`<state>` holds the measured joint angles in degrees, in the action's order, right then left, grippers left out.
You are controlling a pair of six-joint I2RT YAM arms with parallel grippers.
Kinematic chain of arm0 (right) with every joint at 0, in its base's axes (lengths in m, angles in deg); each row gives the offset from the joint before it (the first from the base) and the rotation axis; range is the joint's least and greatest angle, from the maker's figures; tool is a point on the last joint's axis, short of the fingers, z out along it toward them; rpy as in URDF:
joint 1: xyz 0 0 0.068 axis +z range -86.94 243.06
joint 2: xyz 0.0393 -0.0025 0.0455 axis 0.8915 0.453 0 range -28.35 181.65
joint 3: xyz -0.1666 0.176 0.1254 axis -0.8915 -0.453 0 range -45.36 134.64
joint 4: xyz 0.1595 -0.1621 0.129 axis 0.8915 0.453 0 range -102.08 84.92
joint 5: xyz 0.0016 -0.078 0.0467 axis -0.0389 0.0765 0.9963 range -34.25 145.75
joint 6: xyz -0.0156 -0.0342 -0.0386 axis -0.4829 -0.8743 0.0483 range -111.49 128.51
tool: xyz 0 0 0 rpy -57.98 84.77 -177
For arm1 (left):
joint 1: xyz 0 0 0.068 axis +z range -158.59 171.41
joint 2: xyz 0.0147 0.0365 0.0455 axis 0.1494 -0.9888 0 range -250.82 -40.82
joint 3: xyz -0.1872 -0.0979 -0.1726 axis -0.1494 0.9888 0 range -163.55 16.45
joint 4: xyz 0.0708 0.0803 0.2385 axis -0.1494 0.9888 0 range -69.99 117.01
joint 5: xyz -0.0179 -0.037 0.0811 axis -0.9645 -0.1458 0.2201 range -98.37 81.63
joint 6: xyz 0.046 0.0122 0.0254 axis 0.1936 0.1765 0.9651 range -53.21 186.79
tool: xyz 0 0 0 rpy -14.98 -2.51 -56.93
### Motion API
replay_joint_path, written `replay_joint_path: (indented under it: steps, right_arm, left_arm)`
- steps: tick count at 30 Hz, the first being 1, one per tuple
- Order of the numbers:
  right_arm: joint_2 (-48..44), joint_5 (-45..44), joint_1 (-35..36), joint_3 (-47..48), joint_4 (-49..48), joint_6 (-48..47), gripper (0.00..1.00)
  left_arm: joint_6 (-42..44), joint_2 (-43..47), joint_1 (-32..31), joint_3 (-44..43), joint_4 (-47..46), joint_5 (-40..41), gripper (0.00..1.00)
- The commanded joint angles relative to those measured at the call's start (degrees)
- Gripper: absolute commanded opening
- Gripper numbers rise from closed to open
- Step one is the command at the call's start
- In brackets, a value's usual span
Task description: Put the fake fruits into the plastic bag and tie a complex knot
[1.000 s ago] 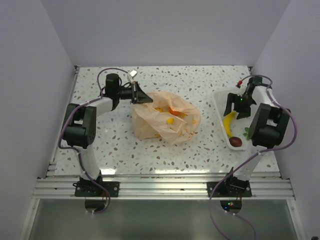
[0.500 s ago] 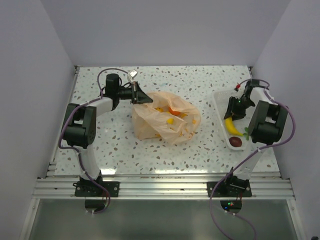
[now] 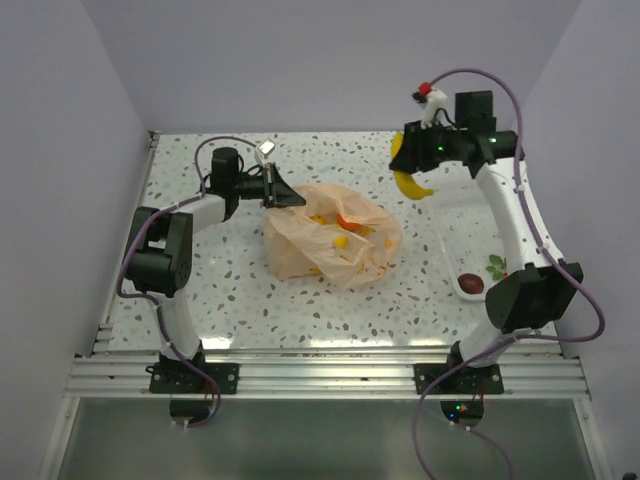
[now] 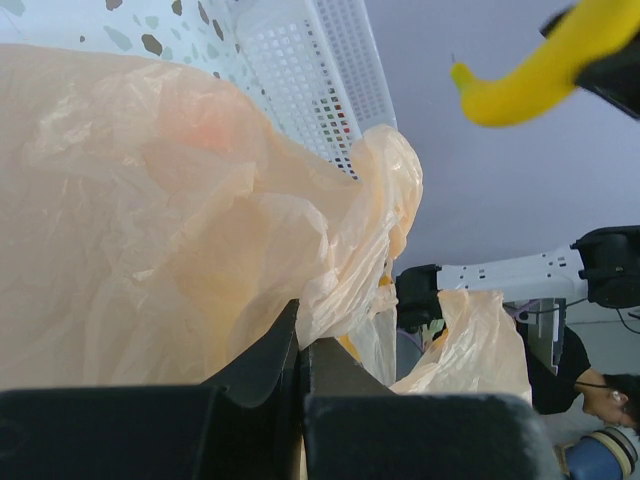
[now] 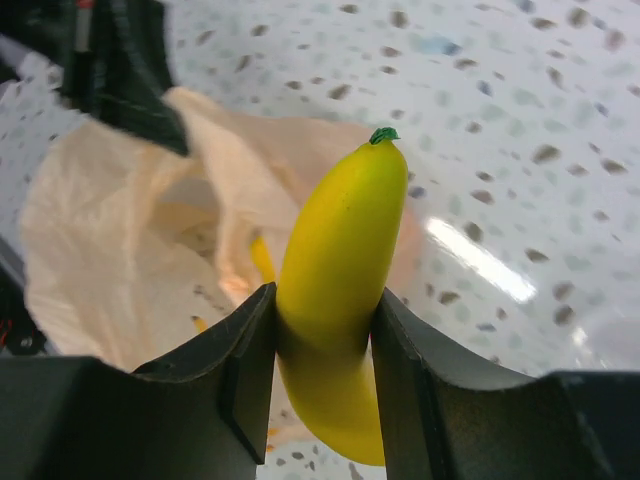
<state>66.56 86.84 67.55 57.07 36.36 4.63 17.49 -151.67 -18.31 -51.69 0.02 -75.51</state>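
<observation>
Clamping banana (image 5: 335,290), right tool (image 5: 322,340); only overhead shows plum (image 3: 472,283), probably.

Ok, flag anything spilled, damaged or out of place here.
Nothing stands out. The left gripper pinches the plastic bag by its edge, the right gripper holds a banana aloft, and the plum sits in the white tray; no fruit lies loose on the table.

Lettering, labels, brands, numbers, signs: none legible. Checked: plastic bag (image 3: 335,240), banana (image 3: 408,180), white tray (image 3: 455,235). All plain, with no print to be made out.
</observation>
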Motion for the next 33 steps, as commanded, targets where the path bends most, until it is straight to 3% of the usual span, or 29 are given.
replay_joint_path:
  steps: [1,8,11,14,15,19,21,22,25,27,33]
  right_arm:
    - [0.4,-0.1,10.2,0.9,-3.6,-0.2,0.07]
    - [1.9,-8.6,29.9,-0.8,-7.9,-5.3,0.08]
    - [4.2,-10.6,33.1,-1.7,-7.7,-5.8,0.09]
    - [5.1,-13.6,33.9,-4.5,-10.0,-5.9,0.22]
    - [5.2,-14.5,33.9,-6.3,-12.0,-6.0,0.49]
    - [4.9,-18.2,34.0,-6.2,-12.5,-7.5,0.74]
    - [3.4,-19.7,34.0,-5.5,-12.6,-8.2,0.78]
    - [2.7,-20.5,33.9,-5.3,-12.7,-8.4,0.89]
    - [-0.2,-22.8,32.3,-3.5,-11.1,-8.4,0.93]
    - [-2.3,-19.9,29.4,-2.3,-9.1,-7.1,0.94]
    - [-8.0,-17.0,13.1,-2.8,3.3,-9.7,0.93]
  left_arm:
    - [0.2,0.2,0.4,-1.7,-0.9,-0.8,0.0]
    - [-1.8,-1.3,0.5,-3.9,-2.7,-1.6,0.0]
    - [-2.5,-1.5,0.5,-3.9,-3.6,-1.9,0.0]
    - [-3.3,-1.6,0.6,-3.6,-4.7,-2.0,0.0]
    - [-3.7,-1.6,0.7,-3.2,-5.1,-2.1,0.0]
    - [-9.7,-2.3,0.8,-1.6,-12.3,-2.6,0.0]
    - [-10.6,-2.6,0.9,-1.5,-13.0,-2.6,0.0]
    - [-10.7,-2.8,0.9,-1.6,-13.2,-2.6,0.0]
    - [-10.7,-3.1,1.0,-1.9,-13.3,-2.4,0.0]
    - [-10.8,-3.1,1.0,-2.0,-13.3,-2.4,0.0]
    - [-8.8,-2.0,1.3,-2.0,-11.4,-2.6,0.0]
